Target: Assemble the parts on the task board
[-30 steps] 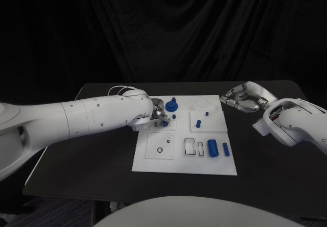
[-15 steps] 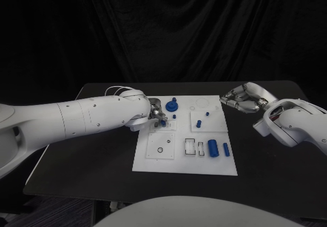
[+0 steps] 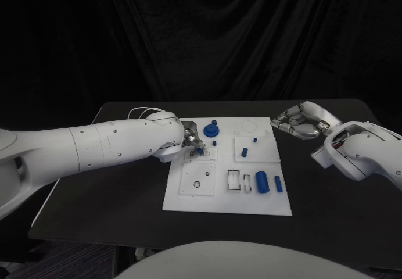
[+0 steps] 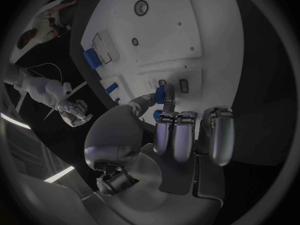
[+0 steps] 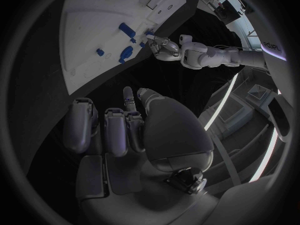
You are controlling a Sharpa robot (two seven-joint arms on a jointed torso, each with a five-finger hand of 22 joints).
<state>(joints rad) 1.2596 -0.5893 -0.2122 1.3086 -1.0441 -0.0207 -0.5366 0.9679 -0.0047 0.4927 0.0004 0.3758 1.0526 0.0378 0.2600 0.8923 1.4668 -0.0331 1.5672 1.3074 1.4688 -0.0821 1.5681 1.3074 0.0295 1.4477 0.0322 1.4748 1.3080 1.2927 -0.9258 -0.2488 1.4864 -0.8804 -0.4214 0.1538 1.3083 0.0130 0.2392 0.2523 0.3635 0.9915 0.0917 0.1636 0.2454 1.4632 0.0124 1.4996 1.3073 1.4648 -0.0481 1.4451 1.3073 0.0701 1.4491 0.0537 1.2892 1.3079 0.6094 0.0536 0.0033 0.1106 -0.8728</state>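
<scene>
Broadly, the black table [image 3: 100, 192] carries the white task board [image 3: 226, 200] at its middle, and the robot's left arm [image 3: 92, 145] reaches across from the side to the board's far left quarter. The right arm [image 3: 364, 154] rests off the board's far right corner, its right hand [image 3: 300, 123] above the bare tabletop with the fingers curled in on nothing. On the board's near right part lie a blue cylinder [image 3: 261, 181] and a slimmer blue pin [image 3: 277, 183], side by side; farther back stand a round blue knob [image 3: 211, 129] and a short blue peg [image 3: 244, 152]. The left hand [image 3: 191, 139] pinches a small blue part [image 4: 166, 93] between thumb and fingertip, its lower end above the board's surface beside a small rectangular slot [image 4: 184, 85].
</scene>
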